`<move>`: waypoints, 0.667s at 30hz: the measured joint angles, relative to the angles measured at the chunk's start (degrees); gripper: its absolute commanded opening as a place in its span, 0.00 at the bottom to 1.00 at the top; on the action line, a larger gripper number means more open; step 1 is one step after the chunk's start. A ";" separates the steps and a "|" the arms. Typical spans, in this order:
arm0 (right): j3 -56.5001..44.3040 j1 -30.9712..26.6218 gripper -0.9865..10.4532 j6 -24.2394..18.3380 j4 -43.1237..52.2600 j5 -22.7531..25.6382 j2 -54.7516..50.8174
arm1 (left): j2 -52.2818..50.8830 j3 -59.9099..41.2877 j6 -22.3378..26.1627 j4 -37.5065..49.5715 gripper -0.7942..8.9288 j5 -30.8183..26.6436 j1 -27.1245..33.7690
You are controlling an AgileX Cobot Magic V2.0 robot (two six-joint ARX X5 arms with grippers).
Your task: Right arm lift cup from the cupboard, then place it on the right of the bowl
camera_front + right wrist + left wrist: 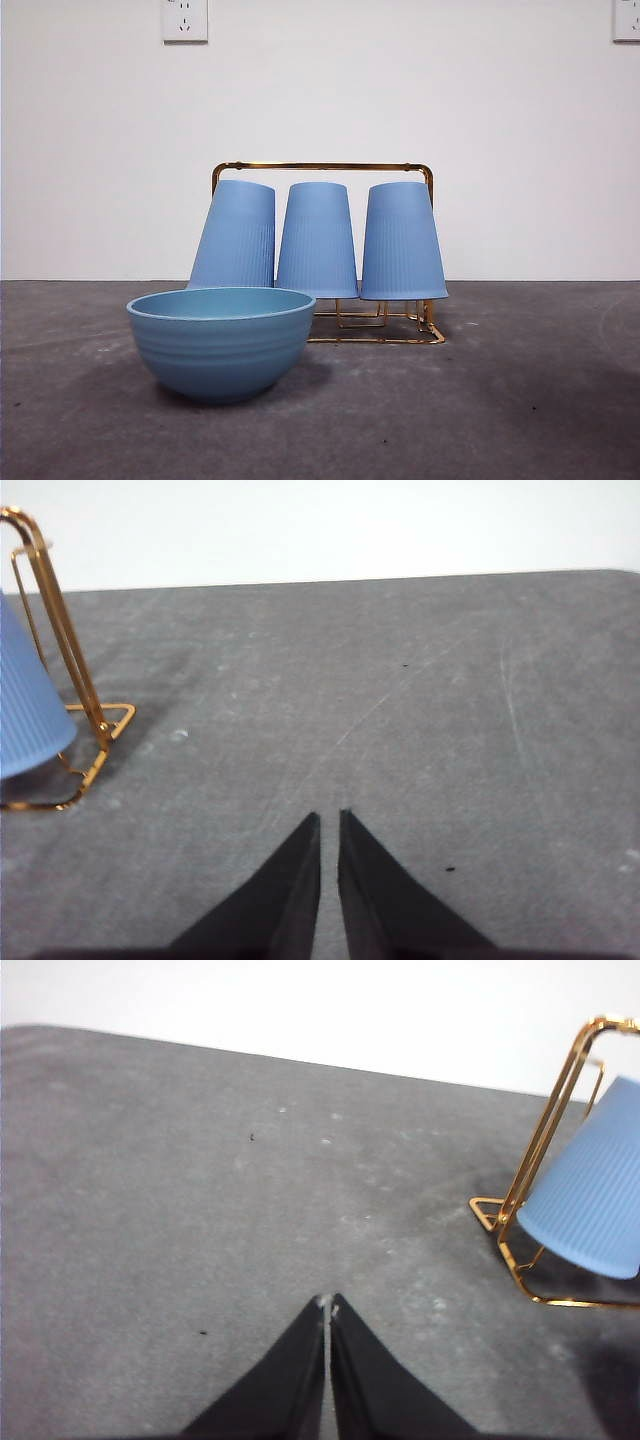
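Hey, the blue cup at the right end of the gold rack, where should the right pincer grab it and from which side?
Probably across the ribbed wall of the right-hand cup, above its wide rim, coming from the open right side. It hangs upside down on the rack, with a neighbour cup close on its left. The right pincer waits off to that side.

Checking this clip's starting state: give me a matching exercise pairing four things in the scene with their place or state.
Column one:
1. bowl
2. leftmost cup
3. wire rack
4. left gripper

Column two:
A. gold frame behind the bowl, holding three cups
B. jaws together above bare table
C. upside down and leaning
D. upright at the front of the table

Pairs: 1-D, 2-C, 3-A, 4-B
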 measured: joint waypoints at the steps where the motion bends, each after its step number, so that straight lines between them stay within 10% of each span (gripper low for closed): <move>1: 0.00 0.00 0.11 1.33 -0.04 -0.55 0.00 | 0.00 0.00 -1.01 0.00 0.09 0.00 0.00; 20: 15.89 0.02 0.09 18.60 -13.33 -13.29 1.68 | 17.81 19.56 -14.05 -8.52 0.09 7.26 -2.03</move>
